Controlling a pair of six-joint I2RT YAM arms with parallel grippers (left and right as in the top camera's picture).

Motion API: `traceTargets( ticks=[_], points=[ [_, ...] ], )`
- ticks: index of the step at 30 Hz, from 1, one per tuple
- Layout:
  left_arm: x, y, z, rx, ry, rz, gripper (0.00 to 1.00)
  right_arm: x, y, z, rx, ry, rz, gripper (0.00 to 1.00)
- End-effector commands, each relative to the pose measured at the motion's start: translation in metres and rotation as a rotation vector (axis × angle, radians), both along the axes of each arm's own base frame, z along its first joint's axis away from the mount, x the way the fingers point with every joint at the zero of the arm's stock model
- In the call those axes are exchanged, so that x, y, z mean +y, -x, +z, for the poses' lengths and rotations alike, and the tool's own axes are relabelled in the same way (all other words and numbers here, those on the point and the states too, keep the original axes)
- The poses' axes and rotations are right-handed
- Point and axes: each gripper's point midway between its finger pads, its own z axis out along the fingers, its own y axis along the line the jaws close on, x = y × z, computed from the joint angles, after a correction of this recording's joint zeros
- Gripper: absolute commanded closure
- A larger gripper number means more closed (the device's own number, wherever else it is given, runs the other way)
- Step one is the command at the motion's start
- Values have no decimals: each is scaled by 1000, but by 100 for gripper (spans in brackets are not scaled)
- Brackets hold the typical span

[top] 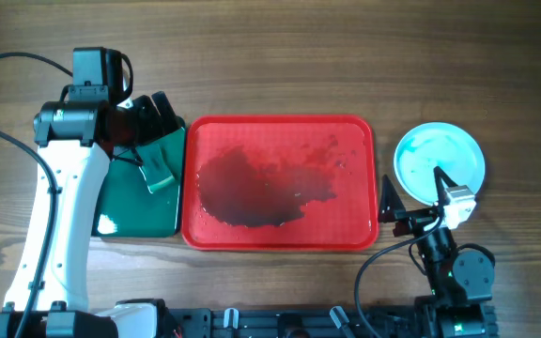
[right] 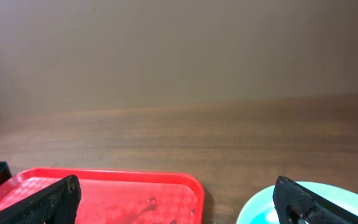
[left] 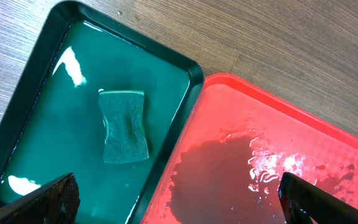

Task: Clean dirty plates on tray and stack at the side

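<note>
Over the wet dark green tray, the left gripper hangs with its jaws spread wide and nothing held between them. Just ahead of its fingertips a green sponge lies flat on the tray floor, apart from both fingers. To that gripper's right, rim against rim with the green tray, sits the red tray. No plate is on it, only a dark puddle spread across its left and middle. On the red tray's far side, the right gripper is likewise wide open and empty, poised well above the wooden table. One finger stands close to the tray's right rim and the other over the near edge of a pale-aqua plate. That plate rests on the table just right of the red tray, teal smears on its face. Whether other plates lie under it cannot be told from these views.
</note>
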Motion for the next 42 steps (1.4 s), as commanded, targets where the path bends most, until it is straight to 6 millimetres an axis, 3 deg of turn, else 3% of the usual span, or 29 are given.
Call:
traceTargets(
  ticks=[1,28,33,35,36,40,42],
  points=[
    [-2,-2,3,-9,11,3,0,-5,-1,0,-13,-5,-34,0],
    [-2,0,7,-22,11,4,0,-5,-1,0,-10,-5,-33,0],
    [3,7,43,-163,-20,11,0,-5,-1,0,-10,-5,-33,0],
    [3,6,62,-272,-37,-19,0,-5,-1,0,-10,-5,-33,0],
    [3,8,83,-406,-59,-48,0,-5,-1,0,-10,-5,-33,0],
    [2,22,108,-622,-98,-89,0,-5,-1,0,-10,-5,-33,0],
    [2,32,109,-720,-116,-101,0,-5,-1,0,-10,-5,-33,0]
  ],
)
